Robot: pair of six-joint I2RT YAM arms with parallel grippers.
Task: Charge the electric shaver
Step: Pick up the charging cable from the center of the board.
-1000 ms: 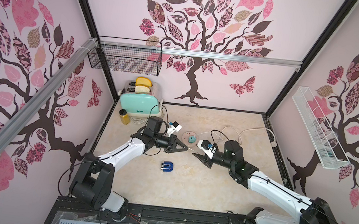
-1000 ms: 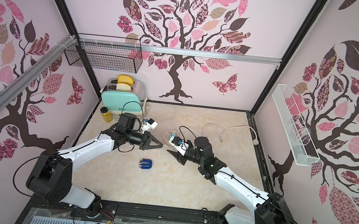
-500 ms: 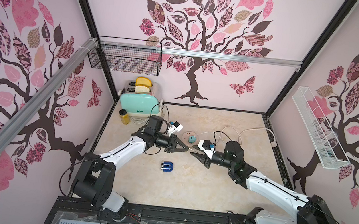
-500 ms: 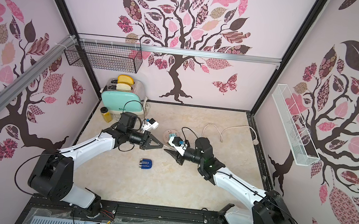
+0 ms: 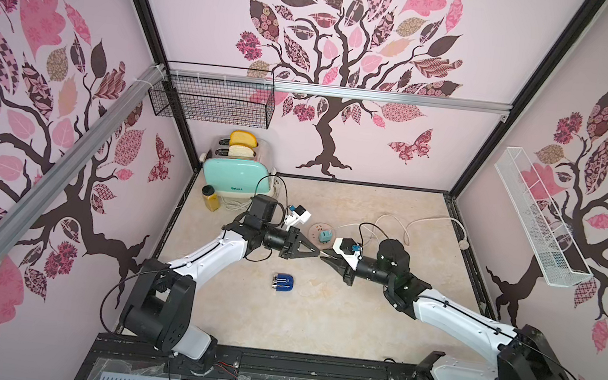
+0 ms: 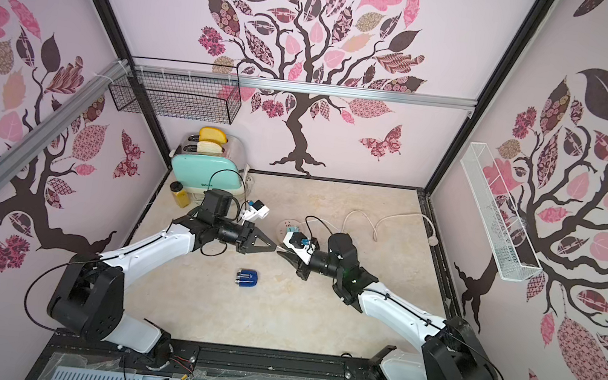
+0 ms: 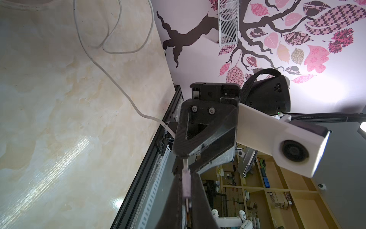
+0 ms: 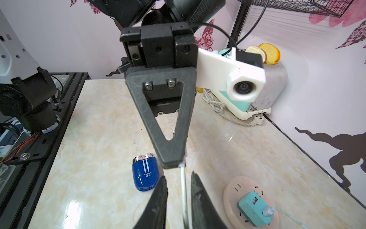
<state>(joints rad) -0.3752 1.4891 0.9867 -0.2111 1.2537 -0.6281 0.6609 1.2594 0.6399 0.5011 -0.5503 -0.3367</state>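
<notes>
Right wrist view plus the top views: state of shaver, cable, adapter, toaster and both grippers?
electric shaver, lying flat on the table, nothing plugged in, untouched.
charging cable, one end in the adapter, free end held by the left gripper.
teal adapter, plugged into the round power strip.
left gripper, shut on the cable's plug.
right gripper, open, straddling the cable.
toaster, bread slices raised, its plug lying loose.

Bare table (image 5: 317,326) rings electric shaver (image 5: 283,284); cable (image 8: 184,190) strung close by.
</notes>
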